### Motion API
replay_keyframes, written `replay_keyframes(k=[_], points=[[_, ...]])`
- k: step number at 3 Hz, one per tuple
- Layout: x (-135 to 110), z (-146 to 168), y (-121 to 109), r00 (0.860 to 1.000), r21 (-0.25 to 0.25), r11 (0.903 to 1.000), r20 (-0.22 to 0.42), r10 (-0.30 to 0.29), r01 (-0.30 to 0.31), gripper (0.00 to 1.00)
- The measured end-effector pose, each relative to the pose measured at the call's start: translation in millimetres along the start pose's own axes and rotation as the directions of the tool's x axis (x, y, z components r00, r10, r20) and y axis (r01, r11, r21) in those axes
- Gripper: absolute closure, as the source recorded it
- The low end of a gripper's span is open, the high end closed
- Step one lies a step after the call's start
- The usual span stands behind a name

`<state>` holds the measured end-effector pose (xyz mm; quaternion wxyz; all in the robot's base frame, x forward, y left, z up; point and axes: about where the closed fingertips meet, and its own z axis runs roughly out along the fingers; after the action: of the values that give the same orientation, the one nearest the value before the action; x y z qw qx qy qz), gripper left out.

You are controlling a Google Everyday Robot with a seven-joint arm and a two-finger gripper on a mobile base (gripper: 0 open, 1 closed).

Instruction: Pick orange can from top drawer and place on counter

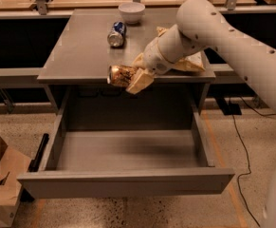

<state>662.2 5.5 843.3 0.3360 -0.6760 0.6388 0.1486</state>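
My gripper is shut on the orange can, a shiny orange-gold can held on its side. It hangs right at the front edge of the grey counter, above the back of the open top drawer. The drawer is pulled out wide and its grey inside shows nothing in it. My white arm reaches in from the right and hides part of the counter.
A blue-and-silver can lies on the counter at the back. A white bowl stands behind it. A crumpled snack bag lies under my arm at the counter's right. A cardboard box sits on the floor, left. Wooden benches run behind.
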Motion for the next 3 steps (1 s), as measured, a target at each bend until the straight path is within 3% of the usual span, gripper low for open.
replay_keyframes(k=[1, 2, 3], points=[[-6, -1, -41, 0.999, 0.033, 0.9985, -0.031, -0.043, 0.044, 1.0], [-23, -20, -81, 0.996, 0.119, 0.9895, -0.036, -0.077, 0.081, 1.0], [-28, -26, -87, 0.996, 0.137, 0.9868, -0.03, -0.083, 0.086, 1.0]])
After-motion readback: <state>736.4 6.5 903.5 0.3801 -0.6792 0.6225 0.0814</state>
